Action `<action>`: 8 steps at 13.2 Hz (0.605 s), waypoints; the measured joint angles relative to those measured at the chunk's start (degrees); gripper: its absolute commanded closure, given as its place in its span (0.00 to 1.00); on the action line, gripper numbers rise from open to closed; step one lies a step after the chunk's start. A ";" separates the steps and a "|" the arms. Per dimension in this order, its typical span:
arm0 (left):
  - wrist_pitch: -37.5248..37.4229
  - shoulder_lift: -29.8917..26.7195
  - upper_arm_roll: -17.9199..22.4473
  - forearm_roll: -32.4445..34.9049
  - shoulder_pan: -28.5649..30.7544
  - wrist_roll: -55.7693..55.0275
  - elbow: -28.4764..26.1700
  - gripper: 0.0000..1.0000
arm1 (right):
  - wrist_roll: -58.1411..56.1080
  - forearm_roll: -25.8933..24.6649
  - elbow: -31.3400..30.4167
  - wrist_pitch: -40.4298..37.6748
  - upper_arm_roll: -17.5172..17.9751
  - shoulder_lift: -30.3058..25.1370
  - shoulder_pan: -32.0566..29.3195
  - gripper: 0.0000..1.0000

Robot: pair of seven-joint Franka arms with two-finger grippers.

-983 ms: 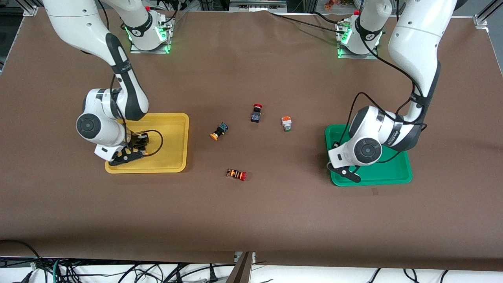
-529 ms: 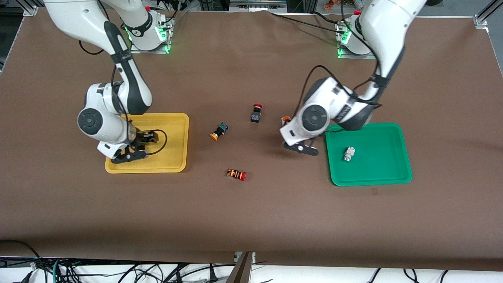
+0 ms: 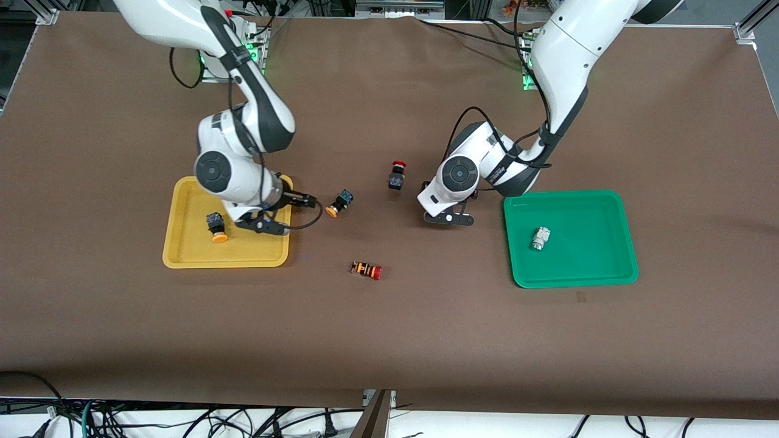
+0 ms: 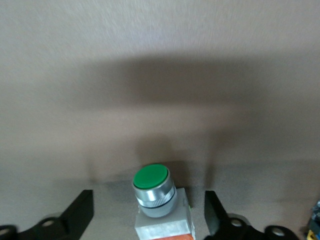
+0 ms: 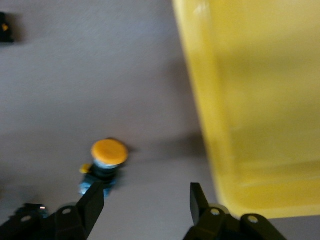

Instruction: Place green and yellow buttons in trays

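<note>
A yellow-capped button (image 3: 215, 225) lies in the yellow tray (image 3: 243, 254). A second yellow-capped button (image 3: 338, 203) lies on the table beside that tray, toward the table's middle. My right gripper (image 3: 291, 210) is open and empty over the tray's edge next to it. In the right wrist view the button (image 5: 107, 160) lies just ahead of one finger of the gripper (image 5: 146, 200). A white green-tipped button (image 3: 539, 237) lies in the green tray (image 3: 584, 261). My left gripper (image 3: 449, 214) is open and low around another green-capped button (image 4: 152, 192), which is hidden in the front view.
A black-bodied switch with a red cap (image 3: 397, 175) stands between the two grippers, farther from the front camera. An orange-striped switch with a red cap (image 3: 366, 269) lies nearer the front camera. The yellow tray's wall (image 5: 260, 100) fills one side of the right wrist view.
My right gripper left a yellow button in the yellow tray and moved toward the loose yellow button. My left gripper left the green tray and came down around the green button on the table.
</note>
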 measured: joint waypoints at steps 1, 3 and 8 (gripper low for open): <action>0.08 -0.07 -0.05 -0.04 -0.05 -0.15 -0.09 0.83 | 2.75 0.91 0.01 2.09 0.18 0.95 1.30 0.17; 0.21 -0.51 -0.11 -0.18 -0.02 -0.30 -0.08 0.90 | 7.73 1.74 0.09 6.15 0.31 3.07 4.01 0.15; -3.82 -2.41 0.19 -0.23 3.16 5.16 1.29 0.88 | 15.04 2.12 0.27 12.84 0.42 7.26 8.65 0.16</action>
